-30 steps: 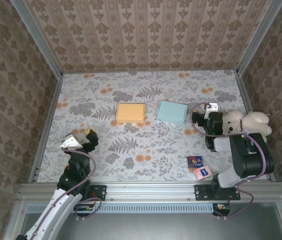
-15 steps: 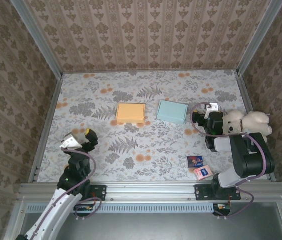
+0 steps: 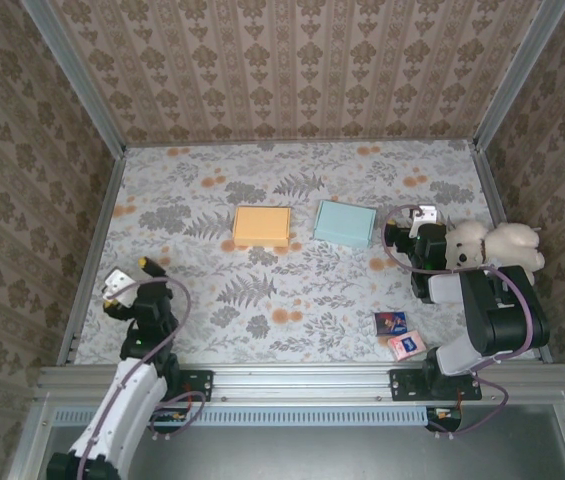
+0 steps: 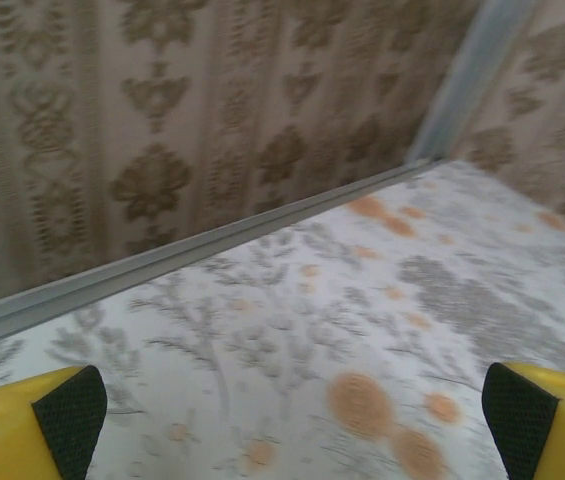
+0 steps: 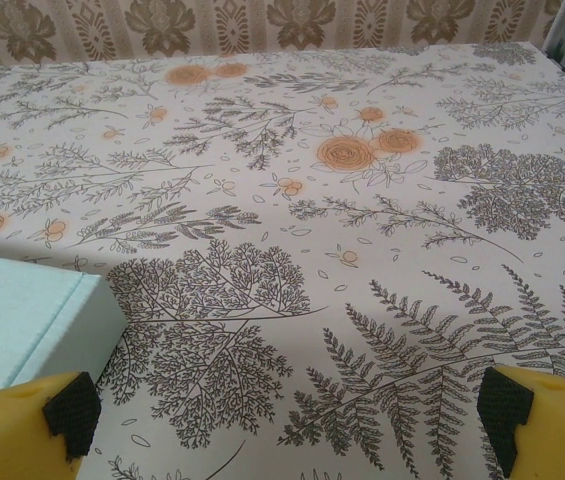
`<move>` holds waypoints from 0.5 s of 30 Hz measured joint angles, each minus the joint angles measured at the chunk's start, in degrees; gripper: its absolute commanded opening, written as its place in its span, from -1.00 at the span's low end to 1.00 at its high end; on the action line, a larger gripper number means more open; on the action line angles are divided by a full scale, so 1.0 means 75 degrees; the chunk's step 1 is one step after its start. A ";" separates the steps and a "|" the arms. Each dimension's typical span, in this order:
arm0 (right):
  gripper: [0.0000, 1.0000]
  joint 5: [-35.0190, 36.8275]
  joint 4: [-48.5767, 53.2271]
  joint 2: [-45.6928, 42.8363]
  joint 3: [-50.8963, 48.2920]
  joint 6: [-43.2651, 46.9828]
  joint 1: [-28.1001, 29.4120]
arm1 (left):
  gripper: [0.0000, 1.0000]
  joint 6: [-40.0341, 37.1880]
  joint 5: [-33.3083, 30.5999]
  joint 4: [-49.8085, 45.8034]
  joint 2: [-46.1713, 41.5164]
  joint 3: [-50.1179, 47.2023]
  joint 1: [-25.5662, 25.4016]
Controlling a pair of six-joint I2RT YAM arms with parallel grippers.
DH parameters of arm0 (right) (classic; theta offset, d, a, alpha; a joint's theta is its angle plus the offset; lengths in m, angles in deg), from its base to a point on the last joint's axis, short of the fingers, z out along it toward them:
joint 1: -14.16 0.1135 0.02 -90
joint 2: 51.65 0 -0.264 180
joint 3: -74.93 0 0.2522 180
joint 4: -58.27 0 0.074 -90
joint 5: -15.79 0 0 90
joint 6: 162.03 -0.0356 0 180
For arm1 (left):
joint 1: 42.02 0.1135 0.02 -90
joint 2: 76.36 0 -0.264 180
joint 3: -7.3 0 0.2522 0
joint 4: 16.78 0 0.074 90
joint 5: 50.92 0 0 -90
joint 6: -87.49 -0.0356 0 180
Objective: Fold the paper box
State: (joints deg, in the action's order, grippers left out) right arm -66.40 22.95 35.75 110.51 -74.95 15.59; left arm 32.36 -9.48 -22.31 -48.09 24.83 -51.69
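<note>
Two closed paper boxes lie at mid-table: an orange one [image 3: 262, 227] and a light blue one [image 3: 345, 223]. My left gripper [image 3: 134, 272] hovers near the table's left edge, far from both, turned toward the side wall. In the left wrist view the left gripper [image 4: 292, 420] is open, with only tablecloth between its yellow fingers [image 4: 32, 425]. My right gripper [image 3: 394, 238] sits just right of the blue box. Seen from the right wrist, the right gripper [image 5: 287, 420] is open and empty, and the blue box's corner [image 5: 22, 320] lies at its left finger.
A plush teddy bear [image 3: 492, 245] leans against the right arm at the table's right side. Two small cards [image 3: 399, 334] lie near the front right. A metal rail [image 4: 212, 250] and the patterned wall bound the left side close to my left gripper.
The left arm has swung left toward the side wall in the last half second, its gripper still open. The right arm and both boxes have not moved.
</note>
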 measured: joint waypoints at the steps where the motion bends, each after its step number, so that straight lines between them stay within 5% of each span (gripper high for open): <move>1: 1.00 -0.0023 0.0000 0.0000 0.0000 0.0000 0.0000 | 1.00 0.0114 0.0105 0.0099 0.0653 0.0172 0.0344; 8: 1.00 -0.0079 0.0000 0.0000 0.0000 0.0000 0.0000 | 1.00 -0.0187 0.0831 0.0807 0.4301 0.2104 0.1166; 15: 1.00 -0.0082 0.0000 0.0000 0.0000 0.0000 0.0000 | 1.00 -0.0595 0.0545 0.1218 0.5444 0.2436 0.1445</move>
State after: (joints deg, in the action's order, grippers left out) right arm -67.01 22.95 35.75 110.51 -74.95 15.59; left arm 27.90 -5.39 -13.18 -7.26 43.10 -40.85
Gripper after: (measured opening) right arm 0.999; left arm 0.994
